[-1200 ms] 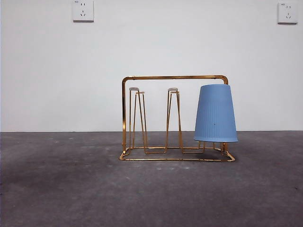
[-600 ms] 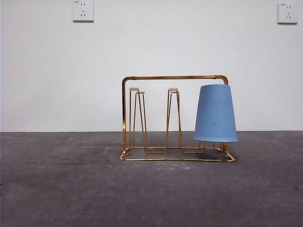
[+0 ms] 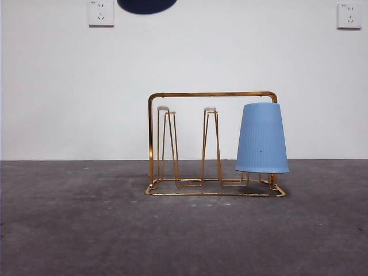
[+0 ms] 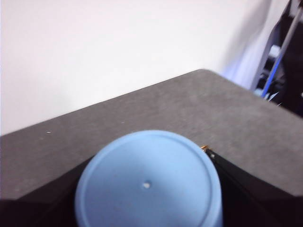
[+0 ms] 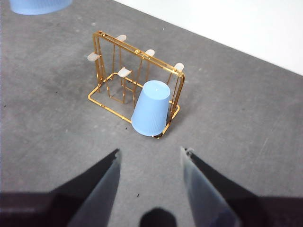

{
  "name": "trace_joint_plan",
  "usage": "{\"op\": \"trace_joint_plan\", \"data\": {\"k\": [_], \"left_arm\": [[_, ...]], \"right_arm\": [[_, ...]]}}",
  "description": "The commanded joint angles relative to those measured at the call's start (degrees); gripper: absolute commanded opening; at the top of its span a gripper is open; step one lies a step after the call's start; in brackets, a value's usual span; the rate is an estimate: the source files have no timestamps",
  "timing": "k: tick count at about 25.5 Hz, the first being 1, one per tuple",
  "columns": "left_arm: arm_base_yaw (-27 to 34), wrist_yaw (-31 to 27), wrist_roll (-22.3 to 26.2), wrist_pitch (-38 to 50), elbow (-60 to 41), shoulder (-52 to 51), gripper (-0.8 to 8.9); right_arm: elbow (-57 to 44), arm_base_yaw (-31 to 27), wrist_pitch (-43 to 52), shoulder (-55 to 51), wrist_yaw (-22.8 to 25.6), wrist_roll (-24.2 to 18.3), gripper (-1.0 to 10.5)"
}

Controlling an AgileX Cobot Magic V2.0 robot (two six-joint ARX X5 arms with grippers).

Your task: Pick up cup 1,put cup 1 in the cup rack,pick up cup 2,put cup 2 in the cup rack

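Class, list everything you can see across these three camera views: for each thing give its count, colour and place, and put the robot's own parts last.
cup 1: one, blue, ribbed, upside down on a prong at one end of the cup rack, dark speck on its wall.
cup 2: one, blue, between the left gripper's jaws, above the table, its flat base toward the camera.
cup rack: one, gold wire, arched handle, pale-capped prongs, standing on the table.
table: one, dark grey.
wall sockets: two, white, high on the white wall.
left gripper: one, black, shut on cup 2.
right gripper: one, black, open, above the table, apart from the rack.
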Motion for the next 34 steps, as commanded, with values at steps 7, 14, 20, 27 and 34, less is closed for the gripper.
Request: {"op": "trace_joint_plan", "data": {"k": [7,14,20,27,34], "left_arm": [[0.3,-4.1,3.3,10.8,-2.3,6.6,-0.06],[0.3,-7.6,3.4,14.0,-4.1,9.1,-0.06],[0.3,-8.4,2.4,19.8,-8.3,9.9,-0.06],[0.3,-10.0,1.9,26.8,-15.0,9.9,-0.06],[0.3,-10.0,1.9,30.8,-16.7,11.8,-0.06]], "right_arm": [[-0.5,0.0,-0.2,-0.1,-0.1,1.7,2.2],[-0.5,0.0,-0.5,-0.1,0.0,2.1,2.2],[-0.5,0.0,-0.5,-0.1,0.0,2.1,2.2],[-0.5,0.0,-0.5,-0.1,0.0,2.1,2.2],[-0.5,0.0,-0.6,-0.1,-0.1,2.8,2.2]]}}
